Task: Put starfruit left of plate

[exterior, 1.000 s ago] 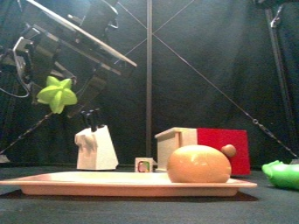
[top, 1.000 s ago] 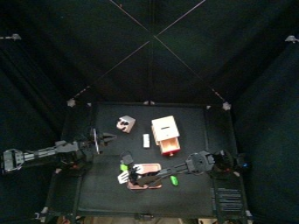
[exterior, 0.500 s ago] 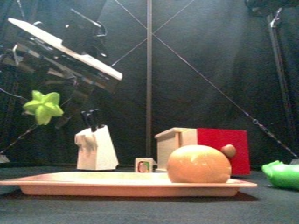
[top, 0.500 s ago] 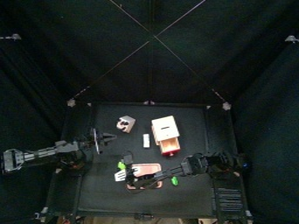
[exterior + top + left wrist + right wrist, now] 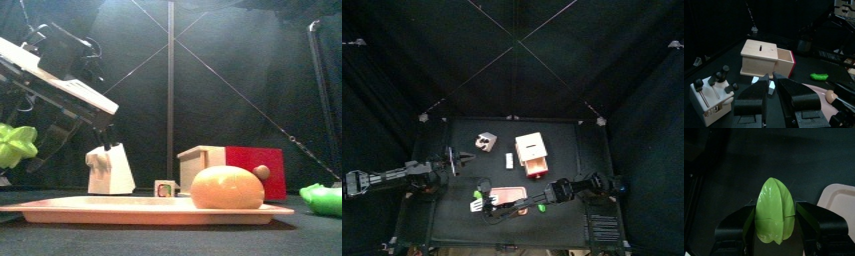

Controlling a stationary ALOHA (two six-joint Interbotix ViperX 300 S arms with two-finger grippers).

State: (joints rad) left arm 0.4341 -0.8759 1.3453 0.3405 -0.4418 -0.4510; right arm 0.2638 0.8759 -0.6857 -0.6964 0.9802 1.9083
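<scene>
Right pincer (image 5: 771,235) reaches across, apparently clamped; left pincer (image 5: 769,90) rests partly open.

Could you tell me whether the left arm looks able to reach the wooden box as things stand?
Probably yes. The left gripper faces the box with only a small cube between them; the white block stands aside, and the right gripper, holding the starfruit, is nearer the front by the plate.

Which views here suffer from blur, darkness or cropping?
Front view: the starfruit is cut by the picture's edge and soft; the plate is sharp. Top view: dark, table things tiny. Right wrist view: the starfruit in the right pincer sits mid-frame, brightly lit. Left wrist view: dark, especially the background.
</scene>
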